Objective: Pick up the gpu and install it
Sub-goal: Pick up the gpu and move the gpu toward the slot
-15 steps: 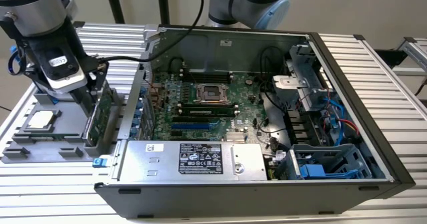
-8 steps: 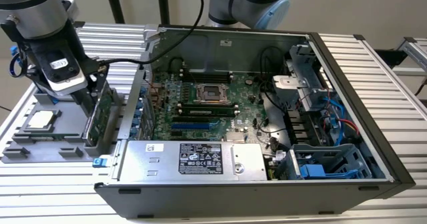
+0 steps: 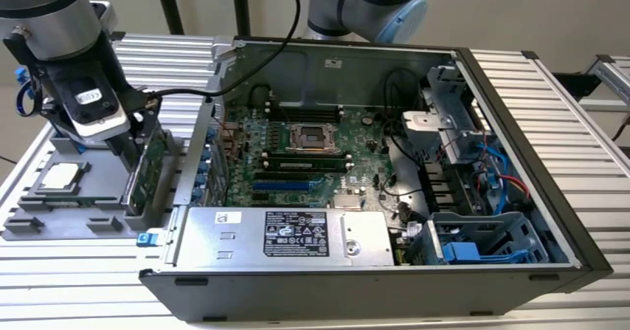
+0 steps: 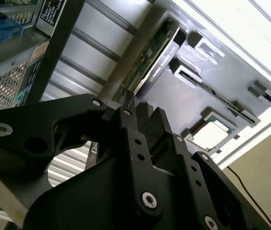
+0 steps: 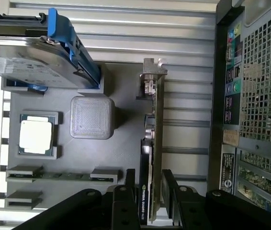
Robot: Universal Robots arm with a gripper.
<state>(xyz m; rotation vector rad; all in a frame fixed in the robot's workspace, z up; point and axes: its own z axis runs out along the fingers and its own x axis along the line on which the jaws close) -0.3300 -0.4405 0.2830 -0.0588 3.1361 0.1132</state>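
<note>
The gpu (image 3: 147, 179) stands on edge in a slot of the grey holder tray (image 3: 59, 223), just outside the computer case on the exterior view's left. In the first wrist view, the gpu (image 5: 153, 143) shows a black shroud on one face, a green board on the other, and a silver bracket at the far end. My gripper (image 5: 150, 191) has come down over its near end, with one black finger on each side. The second wrist view shows the gripper (image 4: 142, 112) at the end of the gpu (image 4: 152, 57). The card still sits in its slot.
The open computer case (image 3: 521, 145) lies beside the tray, with a motherboard and blue expansion slot (image 3: 285, 186) inside and a power supply (image 3: 285, 234) in front. On the tray are a square CPU chip (image 5: 36, 136), a hard drive with blue clips (image 5: 30, 62) and a memory stick (image 5: 54, 176).
</note>
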